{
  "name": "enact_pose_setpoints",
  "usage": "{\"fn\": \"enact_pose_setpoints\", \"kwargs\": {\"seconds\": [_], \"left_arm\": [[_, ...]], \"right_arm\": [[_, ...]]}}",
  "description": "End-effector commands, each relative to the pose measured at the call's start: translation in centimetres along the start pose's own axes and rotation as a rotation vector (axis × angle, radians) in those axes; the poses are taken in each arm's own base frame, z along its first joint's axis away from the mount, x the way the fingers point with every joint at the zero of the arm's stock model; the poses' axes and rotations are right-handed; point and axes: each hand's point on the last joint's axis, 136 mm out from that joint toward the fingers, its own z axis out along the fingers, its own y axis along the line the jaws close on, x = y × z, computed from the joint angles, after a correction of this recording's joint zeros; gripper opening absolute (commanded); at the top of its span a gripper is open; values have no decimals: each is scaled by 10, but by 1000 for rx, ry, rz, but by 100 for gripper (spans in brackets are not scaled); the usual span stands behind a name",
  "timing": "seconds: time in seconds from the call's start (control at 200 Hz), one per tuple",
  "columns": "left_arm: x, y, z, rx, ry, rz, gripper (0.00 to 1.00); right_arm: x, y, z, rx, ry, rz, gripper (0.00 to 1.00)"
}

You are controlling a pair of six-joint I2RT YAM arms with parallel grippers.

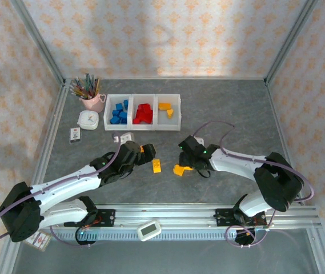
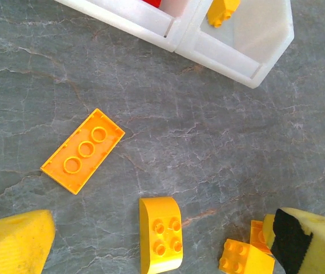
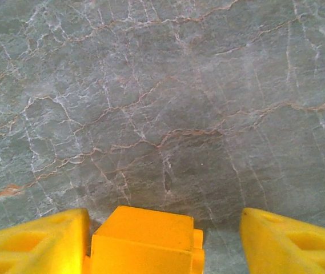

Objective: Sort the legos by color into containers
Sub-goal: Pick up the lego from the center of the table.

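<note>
Yellow lego (image 2: 83, 150) flat, long axis diagonal

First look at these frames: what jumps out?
The three joined bins at the back centre, sorted left to right: blue bricks, red bricks, yellow-orange bricks. Nearer, loose yellow-orange bricks lie on the grey table, and the open right hand straddles one brick.
</note>
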Motion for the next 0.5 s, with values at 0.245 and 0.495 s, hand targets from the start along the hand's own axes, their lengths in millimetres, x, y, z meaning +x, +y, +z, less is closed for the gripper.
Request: {"fn": "enact_pose_setpoints", "kwargs": {"seconds": [0.245, 0.495], "left_arm": [[-5, -4, -1, -11, -17, 6, 99], [-10, -6, -6, 1, -34, -6, 99]], "right_arm": [[4, -2, 4, -9, -10, 1, 47], [-15, 3, -9, -8, -74, -33, 36]]}}
